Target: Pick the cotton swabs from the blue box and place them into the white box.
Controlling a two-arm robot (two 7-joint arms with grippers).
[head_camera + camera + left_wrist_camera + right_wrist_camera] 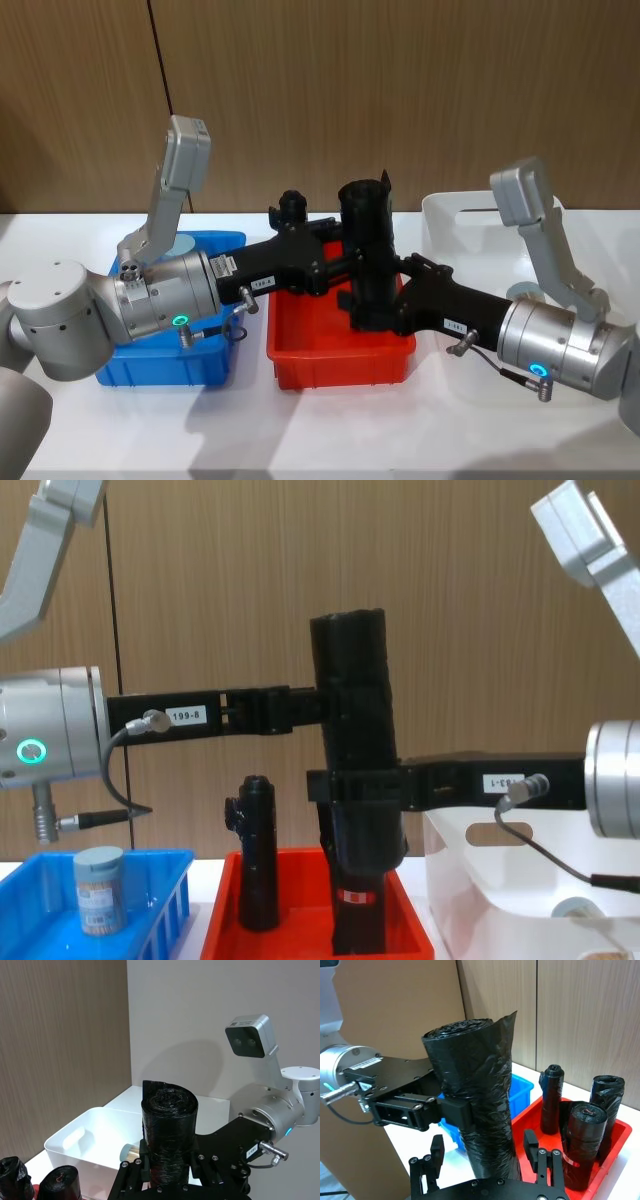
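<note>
Oddly, the left gripper (330, 705) clamps its fingers on an upright black roll (352, 730); the cotton swabs (100, 890) stand upright in the blue box (150, 920), below and nearer the left fingers.

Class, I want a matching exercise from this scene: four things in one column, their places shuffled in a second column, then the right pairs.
Things
1. labelled swab tub
2. big black roll
3. short black roll
4. white box

Places
A. standing in the red tray
B. gripped by the left gripper
C. to the right of the red tray
D. in the blue box

Pairs: 1-D, 2-B, 3-A, 4-C
</note>
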